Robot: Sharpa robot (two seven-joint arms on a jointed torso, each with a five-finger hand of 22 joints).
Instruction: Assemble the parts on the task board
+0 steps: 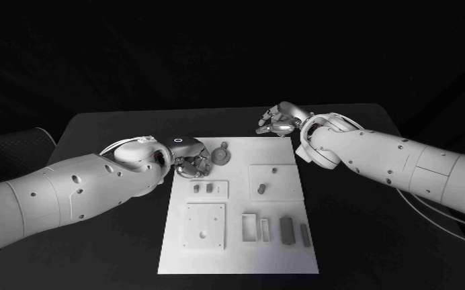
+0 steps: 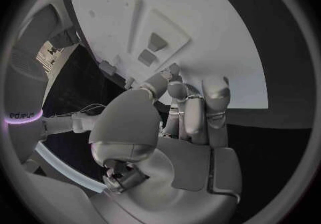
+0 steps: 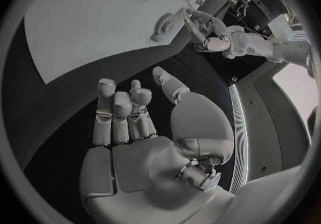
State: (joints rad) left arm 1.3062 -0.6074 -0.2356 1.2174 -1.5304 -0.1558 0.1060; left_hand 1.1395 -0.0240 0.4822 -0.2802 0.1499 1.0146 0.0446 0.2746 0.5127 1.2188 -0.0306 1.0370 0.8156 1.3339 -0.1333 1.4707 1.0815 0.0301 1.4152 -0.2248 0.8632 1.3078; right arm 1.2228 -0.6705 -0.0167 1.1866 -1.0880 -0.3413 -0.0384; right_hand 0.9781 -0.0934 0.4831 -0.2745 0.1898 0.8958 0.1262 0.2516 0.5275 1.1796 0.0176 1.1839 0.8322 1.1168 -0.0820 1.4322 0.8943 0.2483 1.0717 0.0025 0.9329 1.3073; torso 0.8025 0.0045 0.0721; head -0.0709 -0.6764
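Note:
The white task board [image 1: 237, 263] lies in the middle of the black table. My left hand [image 1: 191, 159] hovers at the board's far left corner, fingers bent down towards the board's edge [image 2: 221, 31]. Its thumb and fingertips [image 2: 175, 71] lie close together, and I cannot tell whether anything is between them. Just beside this hand, a round grey part [image 1: 221, 155] rests on the board [image 3: 100, 26], also seen as the round part [image 3: 162, 26]. My right hand [image 1: 278, 121] hangs over the bare table beyond the far right corner, its fingers [image 3: 120, 109] apart and holding nothing.
Two small parts [image 1: 203, 186] sit in a shallow recess, and another [image 1: 261, 187] in the recess to the right. A square plate [image 1: 205, 225] and several long parts [image 1: 286, 228] lie nearer me. Black table surrounds the board.

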